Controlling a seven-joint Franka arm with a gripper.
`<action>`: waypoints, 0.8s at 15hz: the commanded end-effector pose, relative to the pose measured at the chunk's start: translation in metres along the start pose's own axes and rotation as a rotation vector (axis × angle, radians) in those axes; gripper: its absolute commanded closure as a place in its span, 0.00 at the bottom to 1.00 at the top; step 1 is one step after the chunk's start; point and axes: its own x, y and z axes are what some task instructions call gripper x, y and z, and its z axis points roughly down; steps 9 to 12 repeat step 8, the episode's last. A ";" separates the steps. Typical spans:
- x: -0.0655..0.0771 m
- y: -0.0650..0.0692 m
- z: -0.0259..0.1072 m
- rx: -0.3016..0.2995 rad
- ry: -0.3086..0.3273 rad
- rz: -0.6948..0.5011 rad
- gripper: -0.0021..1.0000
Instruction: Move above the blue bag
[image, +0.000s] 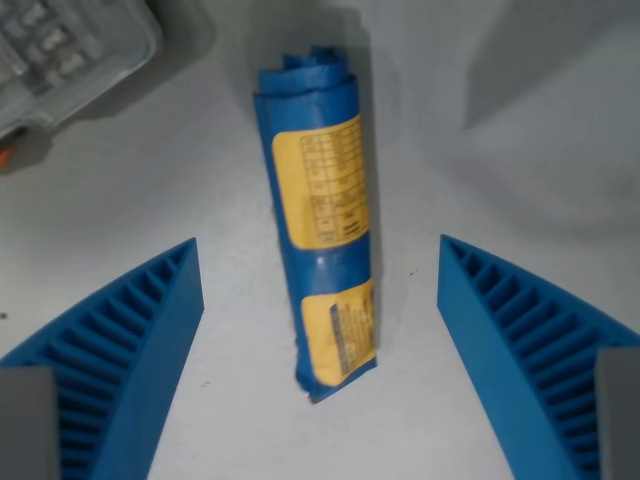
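The blue bag (322, 210), rolled up with yellow labels, lies on the white desk (120, 200) right between the claw (320, 290) fingers, which are spread wide and pinching nothing. Positioning looks essentially done. Top of the wrist view's left, a clear plastic container (70, 50) shows; contents too blurred to tell.

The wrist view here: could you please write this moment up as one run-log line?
phase: above target | gripper: open, empty | blue bag: rolled, lying on white table, between the fingers | clear container: view's top left
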 end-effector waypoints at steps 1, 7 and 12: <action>0.001 0.008 0.003 -0.022 -0.015 -0.060 0.00; 0.000 0.009 0.005 -0.024 -0.013 -0.043 0.00; 0.000 0.009 0.005 -0.024 -0.013 -0.043 0.00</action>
